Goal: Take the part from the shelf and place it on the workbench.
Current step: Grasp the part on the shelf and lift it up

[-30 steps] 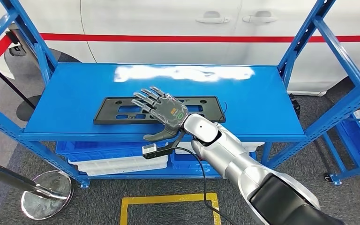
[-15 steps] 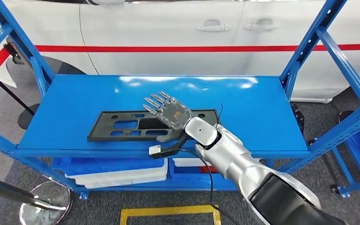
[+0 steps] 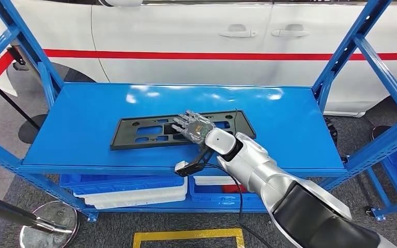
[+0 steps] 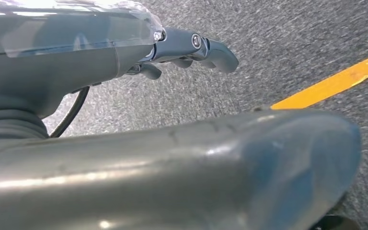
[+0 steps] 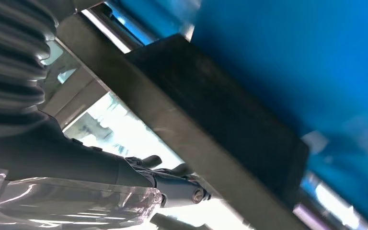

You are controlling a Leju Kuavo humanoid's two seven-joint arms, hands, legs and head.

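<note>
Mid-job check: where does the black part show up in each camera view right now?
Head view: the black part is held with its near edge raised off the blue shelf, centre, with the right hand over its right half.
Left wrist view: not in it; the left hand hangs over grey floor.
Right wrist view: the dark slab crossing the picture diagonally.
Shared landmark: the blue shelf surface, in the head and right wrist views.

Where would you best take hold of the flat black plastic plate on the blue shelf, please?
Probably the near long edge of the flat black plastic plate, approached from the shelf's open front: it is already held in the right hand, thin enough to pinch, and its cut-outs give the fingers purchase.
</note>
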